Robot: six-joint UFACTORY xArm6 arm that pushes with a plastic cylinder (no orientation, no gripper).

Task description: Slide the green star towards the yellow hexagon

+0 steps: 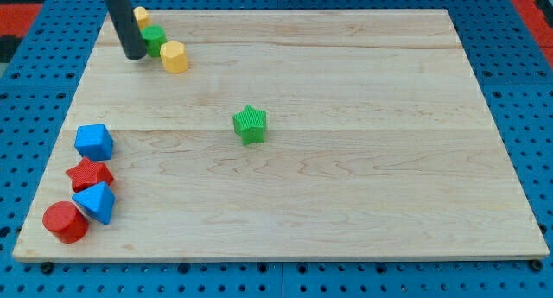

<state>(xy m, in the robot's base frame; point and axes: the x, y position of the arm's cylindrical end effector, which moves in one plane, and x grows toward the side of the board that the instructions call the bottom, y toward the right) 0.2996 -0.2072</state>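
The green star point(251, 123) lies near the middle of the wooden board point(346, 186), alone. The yellow hexagon point(174, 56) sits near the view's top left, up and left of the star. My tip point(135, 54) rests at the top left, just left of a green block point(155, 40) and left of the yellow hexagon. It is far from the green star. Another yellow block point(141, 16) shows partly behind the rod.
At the view's left edge stand a blue block point(93, 142), a red star point(89, 174), a blue triangular block point(95, 201) and a red cylinder point(65, 222). A blue pegboard point(34, 56) surrounds the board.
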